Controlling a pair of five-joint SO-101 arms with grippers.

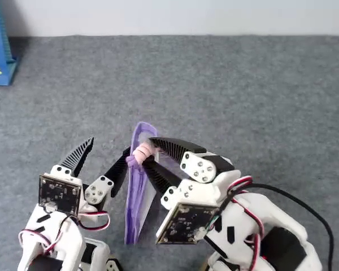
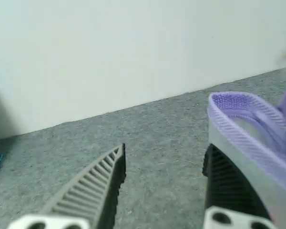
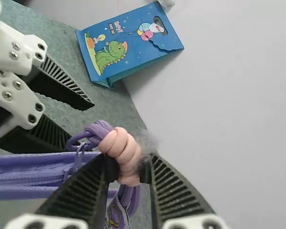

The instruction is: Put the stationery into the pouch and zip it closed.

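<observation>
Clamping the pink zip charm [image 3: 123, 143] of the purple pouch [image 1: 135, 197] mid-frame with the right gripper [image 3: 129, 164]; holding the left gripper [image 1: 109, 145] released just beside it.

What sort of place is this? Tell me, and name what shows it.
Probably an indoor tabletop robot workstation: a grey felt-like mat as work surface, a plain white wall behind it, and the left gripper and right gripper flanking a purple pouch.

Right claw [image 3: 128, 166] pinching pink zipper charm [image 3: 123, 147], purple pouch [image 3: 28, 164] alongside, blue dinosaur bag [image 3: 128, 43] standing beyond on desk [image 3: 107, 102]
</observation>
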